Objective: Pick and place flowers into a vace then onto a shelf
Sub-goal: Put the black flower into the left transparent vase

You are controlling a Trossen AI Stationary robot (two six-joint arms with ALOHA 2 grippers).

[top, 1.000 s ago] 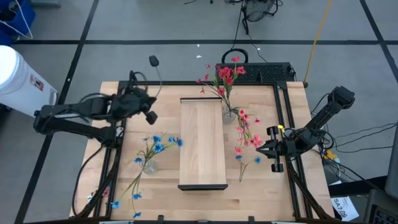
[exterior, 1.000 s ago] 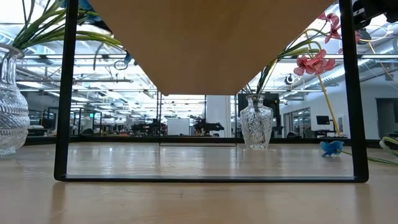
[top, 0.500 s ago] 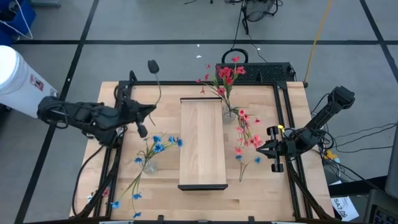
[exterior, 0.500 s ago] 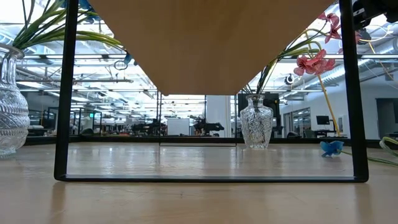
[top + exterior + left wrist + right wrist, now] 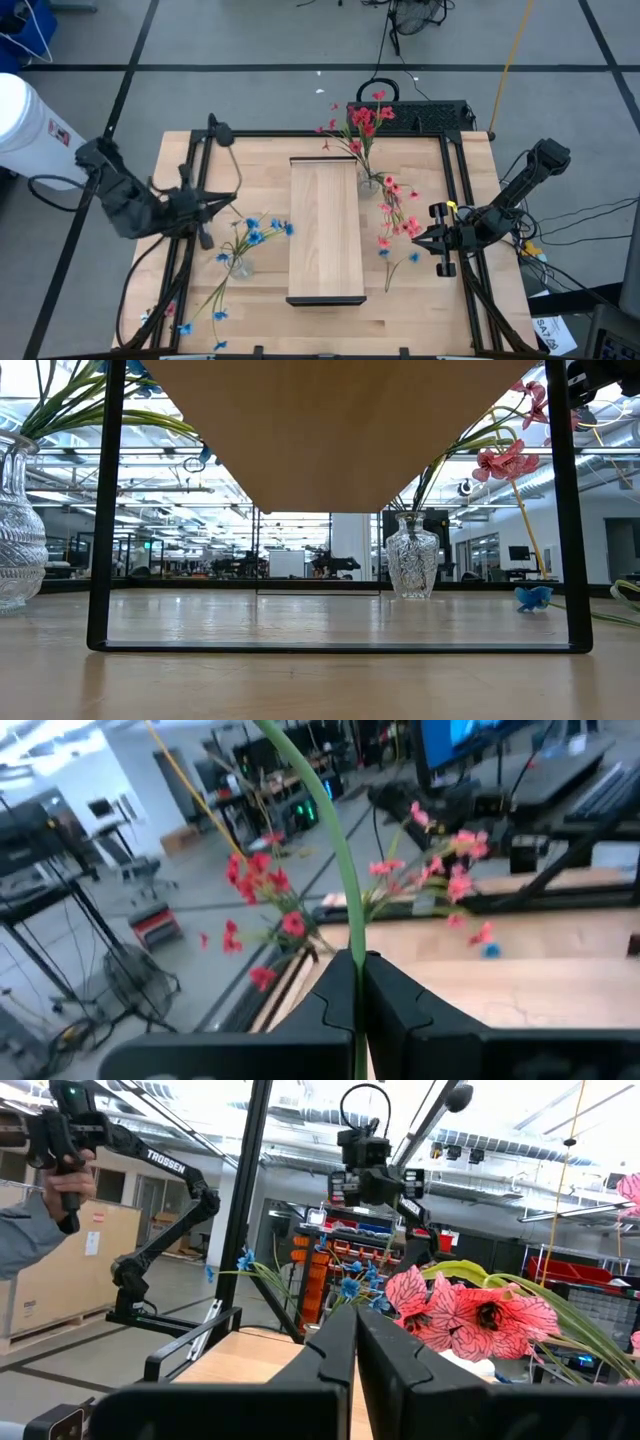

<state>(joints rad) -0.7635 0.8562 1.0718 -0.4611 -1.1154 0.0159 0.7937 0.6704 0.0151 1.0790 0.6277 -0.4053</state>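
My left gripper (image 5: 212,203) hovers over the table's left side, shut on a thin green stem (image 5: 237,165) that ends in a dark tip (image 5: 222,131). My right gripper (image 5: 416,239) is at the right side, shut at the red-pink spray (image 5: 392,212) beside the shelf (image 5: 326,230), a pale plank on black legs. A glass vase (image 5: 370,182) right of the shelf holds red-pink sprays. Another glass vase (image 5: 238,265) left of it holds blue sprays (image 5: 258,230). Loose blue blossoms (image 5: 200,322) lie near the table's near-left corner. My left gripper pinches the green stem (image 5: 352,935) between its two fingers, which point level toward the table's right. The stem rises past the fingertips and arches toward the far edge, clear of the table. My right gripper is shut beside the pink blossoms (image 5: 455,1315). Its own fingers hide the contact. The spray (image 5: 505,460) is up off the table.
The shelf's black legs (image 5: 100,510) and plank underside fill the low view. Two blue blossoms lie on the table's right part. Black frame rails (image 5: 455,180) run along the table sides. A person's sleeve and hand (image 5: 40,1200) show in the room beyond.
My left arm has swung back toward the table's left and near side, still shut on the stem. The stem's dark tip has moved with it, from beyond the far edge to over the far-left rail. The right arm has kept still.
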